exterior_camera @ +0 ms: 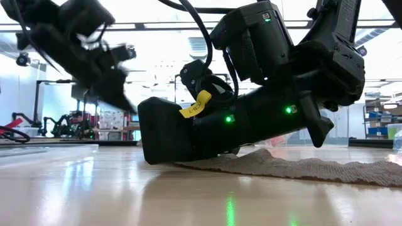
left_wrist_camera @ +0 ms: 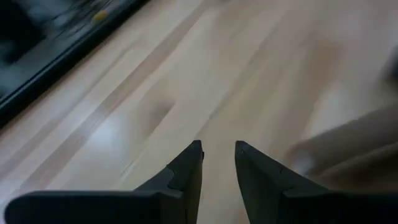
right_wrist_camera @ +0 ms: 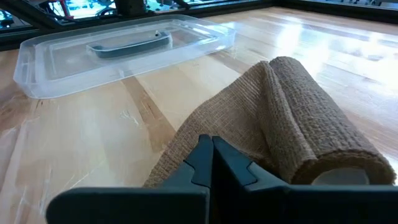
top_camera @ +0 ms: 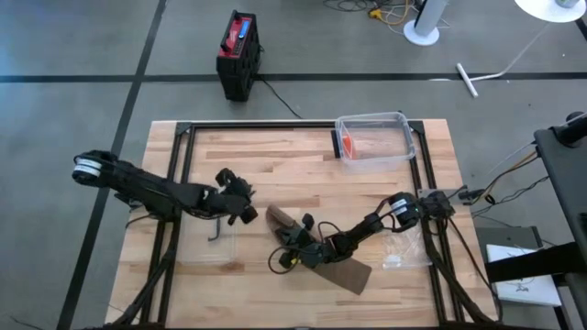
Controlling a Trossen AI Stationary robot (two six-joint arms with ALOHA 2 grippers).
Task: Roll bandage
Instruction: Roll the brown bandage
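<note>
A brown bandage (top_camera: pixel 353 275) lies slantwise on the table's near middle. Its flat strip rests on the wood and its far-left end is rolled up (right_wrist_camera: pixel 311 134). My right gripper (right_wrist_camera: pixel 211 155) is shut and sits low on the cloth just beside that roll; in the low view it is the dark mass on the table (exterior_camera: pixel 164 139) with the bandage (exterior_camera: pixel 301 167) under it. My left gripper (top_camera: pixel 246 213) hangs above the table, left of the roll. Its fingers (left_wrist_camera: pixel 219 163) stand a little open with nothing between them. My right gripper rests its shut fingertips (right_wrist_camera: pixel 200 163) on the bandage's loose cloth (right_wrist_camera: pixel 217 121), right beside the rolled end. It slants down from the table's right side. I cannot tell whether a layer is caught between the fingers. The roll and strip lie on the table.
A clear tub (top_camera: pixel 374 140) with an orange thing inside stands at the far right. A clear lid (right_wrist_camera: pixel 124 50) with a dark piece in it lies on the near left. Black frame rails (top_camera: pixel 183 156) run along the table's far and left sides. A clear wrapper (top_camera: pixel 399 252) lies at the right.
</note>
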